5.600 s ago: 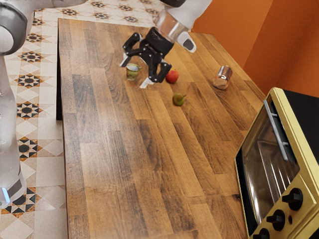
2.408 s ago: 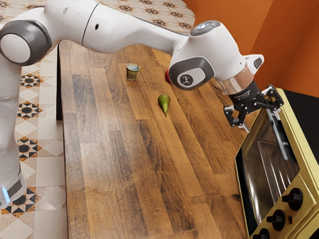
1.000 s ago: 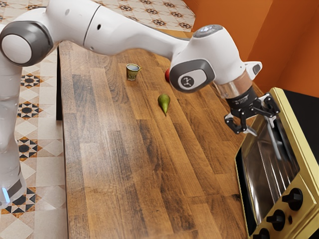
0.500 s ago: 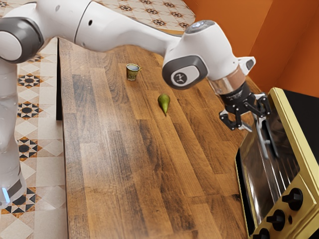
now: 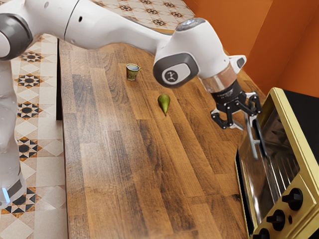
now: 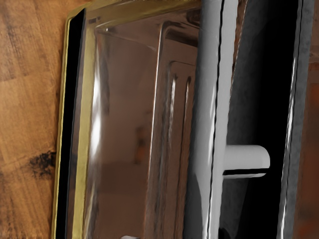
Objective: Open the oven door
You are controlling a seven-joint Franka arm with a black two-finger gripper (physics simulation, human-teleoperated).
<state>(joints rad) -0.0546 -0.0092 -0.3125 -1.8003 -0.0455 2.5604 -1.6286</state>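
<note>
Oven handle (image 5: 255, 145), one: hooked near one end by a finger of the open gripper (image 5: 246, 124). Oven door (image 5: 250, 172), one: ajar, just below the gripper.

White arm (image 5: 112, 27), black hand (image 5: 245, 123).
Glossy shell (image 5: 204, 47); grey joint bands (image 5: 160, 73); dark seam (image 5: 71, 20); round dark badge (image 5: 171, 75); coppery wrist (image 5: 220, 81); blue strip (image 5: 5, 194) low down; hinged links (image 5: 215, 116) on hand.

No words or numbers can be read. Tiny pale lettering on the black collar (image 5: 225, 93) right behind the end effector (image 5: 243, 123) is illegible; farther back along the arm, a round dark badge (image 5: 171, 76) bears an indistinct pale emblem.
</note>
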